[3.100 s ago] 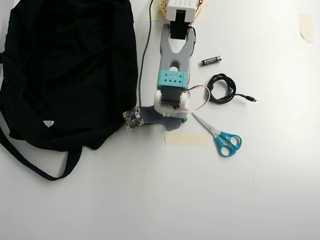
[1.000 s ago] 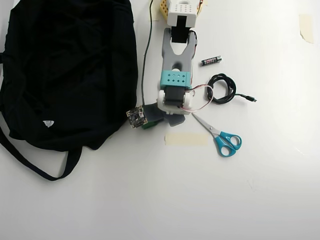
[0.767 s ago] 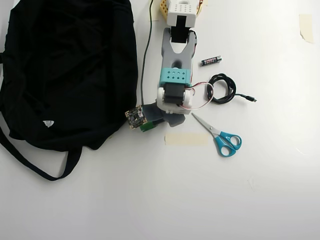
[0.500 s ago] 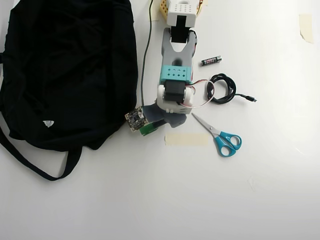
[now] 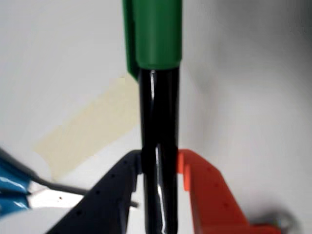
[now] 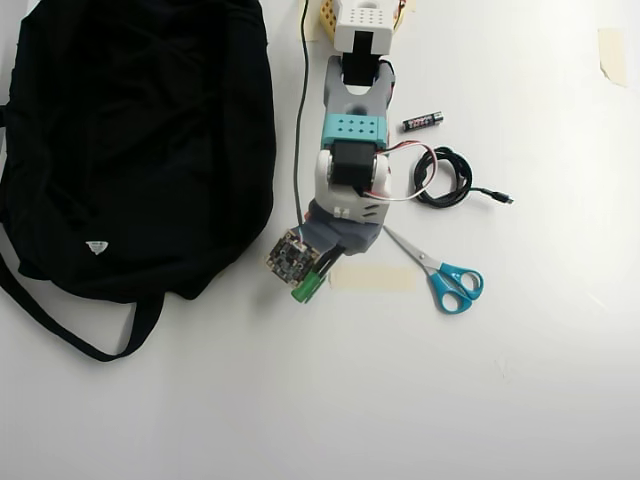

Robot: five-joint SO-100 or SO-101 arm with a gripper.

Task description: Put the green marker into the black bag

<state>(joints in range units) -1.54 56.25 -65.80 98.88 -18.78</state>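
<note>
Close wrist view along claw (image 5: 158,183); high top-down overhead.

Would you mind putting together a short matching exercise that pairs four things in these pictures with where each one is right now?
Things:
1. green marker
2. black bag
3. scissors
4. battery

Places:
A. flat on the table at the left of the overhead view
B. clamped between the fingers of the gripper
C. by the arm's base, above the coiled cable
D. lying right of the strip of tape, blue handles away from the arm

Pairs: 1-B, 2-A, 3-D, 4-C
</note>
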